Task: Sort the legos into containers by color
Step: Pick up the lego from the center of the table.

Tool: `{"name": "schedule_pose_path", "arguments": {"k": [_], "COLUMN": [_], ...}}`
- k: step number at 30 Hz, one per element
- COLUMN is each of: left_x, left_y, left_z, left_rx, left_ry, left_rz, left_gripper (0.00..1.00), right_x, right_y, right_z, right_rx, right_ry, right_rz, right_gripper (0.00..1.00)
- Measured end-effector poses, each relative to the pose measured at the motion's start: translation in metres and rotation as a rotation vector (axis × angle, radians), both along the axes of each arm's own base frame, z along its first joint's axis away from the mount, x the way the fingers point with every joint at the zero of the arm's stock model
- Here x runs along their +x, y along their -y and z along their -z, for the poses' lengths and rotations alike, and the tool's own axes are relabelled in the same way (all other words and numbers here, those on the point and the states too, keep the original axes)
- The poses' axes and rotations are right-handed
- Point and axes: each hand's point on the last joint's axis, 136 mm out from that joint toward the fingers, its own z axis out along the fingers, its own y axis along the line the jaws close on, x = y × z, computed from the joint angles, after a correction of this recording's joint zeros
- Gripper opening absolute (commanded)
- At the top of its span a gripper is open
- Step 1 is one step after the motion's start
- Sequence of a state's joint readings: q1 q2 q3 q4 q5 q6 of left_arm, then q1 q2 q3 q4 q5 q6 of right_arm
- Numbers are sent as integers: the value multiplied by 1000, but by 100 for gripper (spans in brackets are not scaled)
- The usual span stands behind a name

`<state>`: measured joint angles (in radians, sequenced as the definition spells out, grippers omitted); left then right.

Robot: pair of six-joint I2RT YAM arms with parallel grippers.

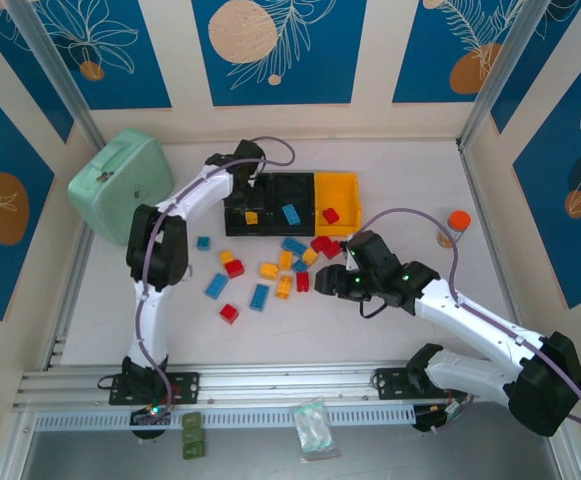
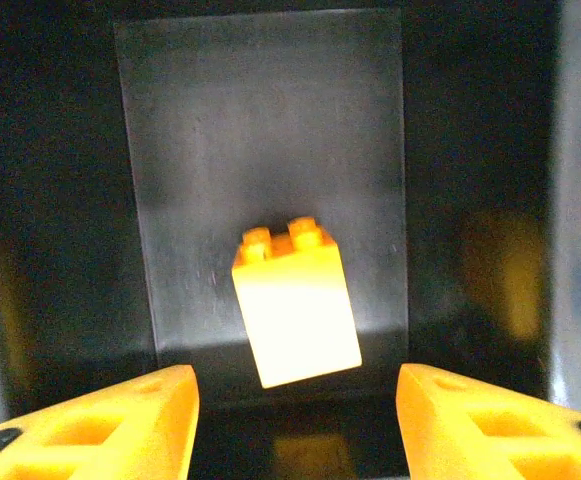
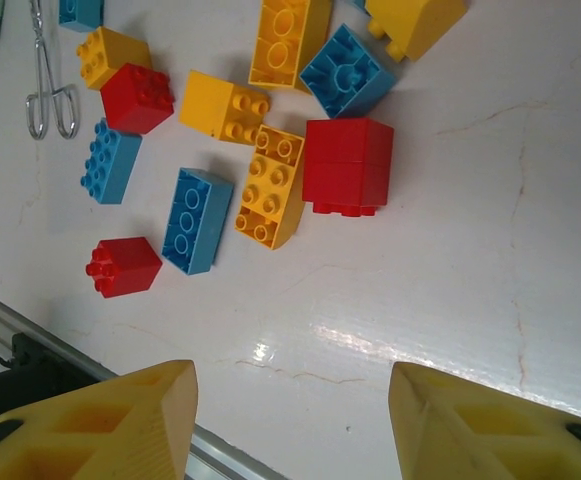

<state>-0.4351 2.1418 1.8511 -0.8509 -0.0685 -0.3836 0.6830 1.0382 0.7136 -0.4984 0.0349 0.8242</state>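
Note:
Three joined bins stand at the back: a left black bin (image 1: 238,222), a middle black bin (image 1: 308,188) and a yellow bin (image 1: 338,187). My left gripper (image 1: 247,186) hangs open over the left black bin. Below its spread fingers (image 2: 120,420) a yellow-orange brick (image 2: 295,305) lies loose on the bin floor (image 2: 270,130). A blue brick (image 1: 291,213) lies in the middle bin and a red brick (image 1: 330,215) in the yellow one. Several loose legos (image 1: 269,270) are scattered on the table. My right gripper (image 3: 290,420) is open and empty, well above the table, short of a red brick (image 3: 347,165).
A mint-green case (image 1: 120,185) stands at the back left, an orange-capped bottle (image 1: 458,225) at the right. A metal rail (image 1: 300,385) runs along the front edge, with a small plastic bag (image 1: 312,425) beyond it. Bare table (image 3: 450,250) lies to the right of the pile.

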Motion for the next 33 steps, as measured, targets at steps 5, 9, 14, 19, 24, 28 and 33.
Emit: {"name": "schedule_pose_path", "arguments": {"k": [5, 9, 14, 19, 24, 28, 33], "left_x": [-32, -67, -121, -180, -224, -245, -256], "left_y": [0, -3, -9, -21, -31, -33, -33], "left_z": [-36, -61, -58, -44, -37, -27, -14], "left_rx": [-76, -164, -269, -369, -466, -537, -569], "left_ry": [35, 68, 54, 14, 24, 16, -19], "left_rz": [29, 57, 70, 48, 7, -38, -78], "left_gripper": [57, 57, 58, 60, 60, 60, 60], "right_x": [3, 8, 17, 24, 37, 45, 54], "right_y": [7, 9, 1, -13, -30, -41, -50], "right_z": [2, 3, 7, 18, 32, 48, 65], "right_rx": [-43, -107, -185, -253, -318, -366, -422], "right_ry": [-24, -56, -91, -128, -159, -185, -209], "right_rz": [26, 39, 33, 10, -11, -30, -48], "right_gripper": [55, 55, 56, 59, 59, 59, 60]}}
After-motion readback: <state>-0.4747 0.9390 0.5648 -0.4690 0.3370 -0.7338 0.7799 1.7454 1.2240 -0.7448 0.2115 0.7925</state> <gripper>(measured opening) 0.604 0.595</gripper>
